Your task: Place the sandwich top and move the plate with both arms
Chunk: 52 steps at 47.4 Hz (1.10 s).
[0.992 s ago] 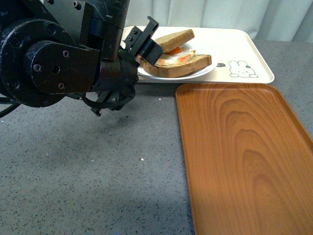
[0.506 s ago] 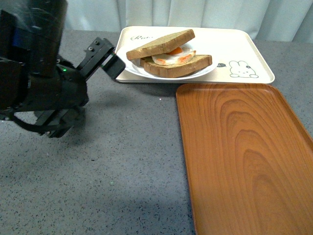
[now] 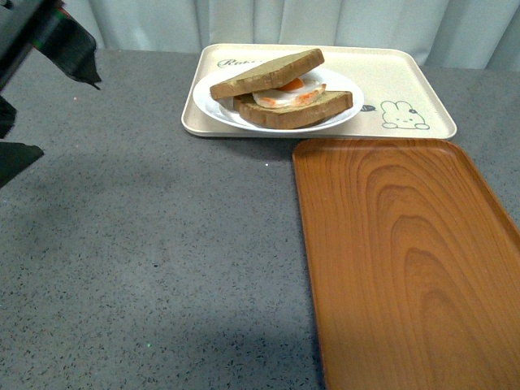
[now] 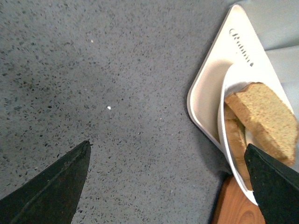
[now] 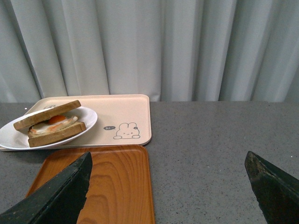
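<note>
Tan square sandwich top [image 3: 266, 73] leans on the egg slice on the round white plate [image 3: 213, 106], both black pincers [image 4: 163, 186] [image 5: 168, 186] released.

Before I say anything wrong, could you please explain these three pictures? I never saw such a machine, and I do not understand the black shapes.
This is a robot with two arms, each ending in a gripper. One picture is taken from its body, looking forward; the other two from cameras on its wrists. The black wedges are fingertips: the left gripper and the right gripper are both open and hold nothing. On the grey table stands a beige rabbit tray carrying a white plate. On the plate, the sandwich top leans tilted over an egg slice. Nearer lies an empty wooden tray.
</note>
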Motion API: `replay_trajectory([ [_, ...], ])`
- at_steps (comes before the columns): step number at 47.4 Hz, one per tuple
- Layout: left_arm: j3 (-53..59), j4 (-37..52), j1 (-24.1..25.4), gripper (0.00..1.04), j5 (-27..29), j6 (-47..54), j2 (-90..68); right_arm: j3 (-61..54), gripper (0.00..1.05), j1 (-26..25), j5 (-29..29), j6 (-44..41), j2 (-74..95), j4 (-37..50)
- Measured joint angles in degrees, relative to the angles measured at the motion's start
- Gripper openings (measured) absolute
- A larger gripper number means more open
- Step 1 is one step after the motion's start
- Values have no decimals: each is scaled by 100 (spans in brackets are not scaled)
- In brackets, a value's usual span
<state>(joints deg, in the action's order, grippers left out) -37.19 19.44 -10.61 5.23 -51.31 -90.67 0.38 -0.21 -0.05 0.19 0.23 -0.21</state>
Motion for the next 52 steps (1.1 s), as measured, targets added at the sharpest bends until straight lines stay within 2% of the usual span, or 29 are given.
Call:
replay_trajectory([
  [1, 61, 131, 11, 97, 28, 57, 7, 0, 96, -2, 0, 0, 0, 0],
  [4, 527, 1401, 92, 89, 240, 780, 46, 0, 96, 0, 0, 0, 0, 0],
  [5, 820, 2127, 160, 84, 240, 1279, 70, 0, 96, 0, 0, 0, 0, 0],
  [9, 1786, 3851, 424, 70, 11, 2852, 431, 0, 96, 0, 2, 2, 0, 0],
  [11, 2260, 4339, 675, 61, -271, 3668, 938, 0, 96, 0, 0, 0, 2, 0],
  [13, 2544, 4325, 870, 54, -444, 4157, 1432, 0, 96, 0, 0, 0, 2, 0],
  [17, 3193, 3624, 1051, 37, -448, 4669, 2693, 0, 96, 0, 0, 0, 0, 0],
  [20, 3580, 2682, 1051, 25, -507, 4854, 3840, 0, 96, 0, -4, 0, 0, 0],
  [25, 3615, -302, 1051, 4, -527, 4992, 6819, 0, 96, 0, -2, 0, 0, 0],
  [30, 3613, -1580, 1051, 4, -527, 5025, 8417, 0, 96, 0, 0, 2, 0, 0],
  [34, 3613, -1895, 1051, 4, -525, 5038, 8905, 0, 96, 0, 0, 0, 0, 0],
  [52, 3613, -1939, 1049, 4, -525, 5082, 9040, 0, 96, 0, 0, 0, 0, 0],
])
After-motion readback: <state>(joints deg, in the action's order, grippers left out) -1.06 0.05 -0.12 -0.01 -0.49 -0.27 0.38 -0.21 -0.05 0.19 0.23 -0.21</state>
